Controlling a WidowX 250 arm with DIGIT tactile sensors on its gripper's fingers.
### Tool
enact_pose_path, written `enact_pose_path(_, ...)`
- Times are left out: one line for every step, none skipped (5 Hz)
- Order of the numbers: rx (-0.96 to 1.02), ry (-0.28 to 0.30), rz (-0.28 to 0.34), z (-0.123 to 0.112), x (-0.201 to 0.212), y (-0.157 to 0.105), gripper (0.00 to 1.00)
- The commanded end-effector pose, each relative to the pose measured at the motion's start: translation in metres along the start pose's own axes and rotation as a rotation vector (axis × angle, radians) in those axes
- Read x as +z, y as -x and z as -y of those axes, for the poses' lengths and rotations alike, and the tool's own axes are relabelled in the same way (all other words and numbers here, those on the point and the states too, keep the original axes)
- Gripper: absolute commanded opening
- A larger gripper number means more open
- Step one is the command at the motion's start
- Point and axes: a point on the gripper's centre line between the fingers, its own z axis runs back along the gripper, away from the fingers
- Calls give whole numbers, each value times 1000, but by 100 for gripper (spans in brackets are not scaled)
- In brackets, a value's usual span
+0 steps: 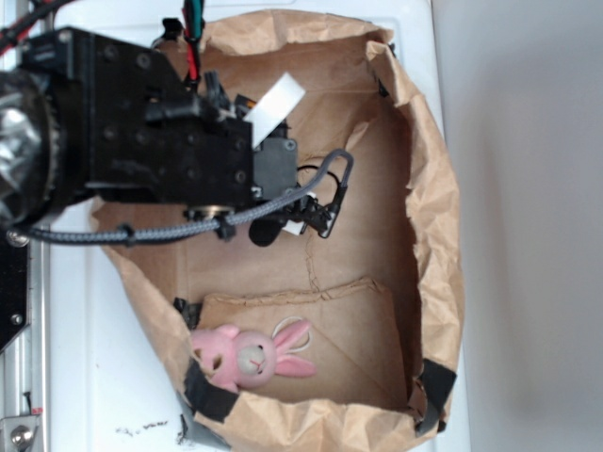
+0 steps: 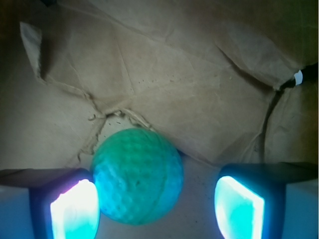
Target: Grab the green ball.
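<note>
The green ball point(image 2: 137, 175), mint-green with a dimpled surface, lies on the brown paper floor between the fingers of my gripper point(image 2: 157, 206). It sits against or very close to the left pad point(image 2: 75, 209), and a wide gap separates it from the right pad point(image 2: 239, 206). The jaws stand open, and the ball reaches only part of the way in between them. In the exterior view the gripper point(image 1: 306, 215) points down into the paper-lined box, and the arm hides the ball there.
Crumpled brown paper walls point(image 1: 433, 217) ring the box. A pink plush bunny point(image 1: 247, 356) lies in the near corner, away from the gripper. A torn paper fold point(image 2: 114, 117) rises just behind the ball. The black arm body point(image 1: 141, 122) and its cable point(image 1: 141, 234) overhang the left side.
</note>
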Motion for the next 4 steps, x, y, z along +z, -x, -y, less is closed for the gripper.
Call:
enact_pose_path(45, 58, 9, -2, 23, -8, 100)
enact_pose_path(58, 63, 1, 0, 23, -8, 100)
enact_pose_path(73, 71, -10, 15, 25, -9, 100)
enact_pose_path(91, 80, -4, 25, 24, -11, 100)
